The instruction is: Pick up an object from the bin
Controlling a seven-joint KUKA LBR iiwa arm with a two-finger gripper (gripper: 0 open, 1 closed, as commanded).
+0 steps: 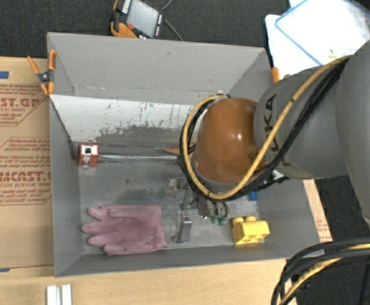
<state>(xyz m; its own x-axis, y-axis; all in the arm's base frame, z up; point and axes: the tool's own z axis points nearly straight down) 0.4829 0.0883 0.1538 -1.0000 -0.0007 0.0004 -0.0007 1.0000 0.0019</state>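
Orange wrist cover [226,146] on top; gripper [183,226] just beside pink glove [126,229], open-or-closed unclear; yellow block [250,229] near.

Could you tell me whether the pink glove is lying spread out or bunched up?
Spread out: the pink glove lies flat on the bin floor, tips fanned leftward.

Pink glove [126,229], yellow block [250,229]
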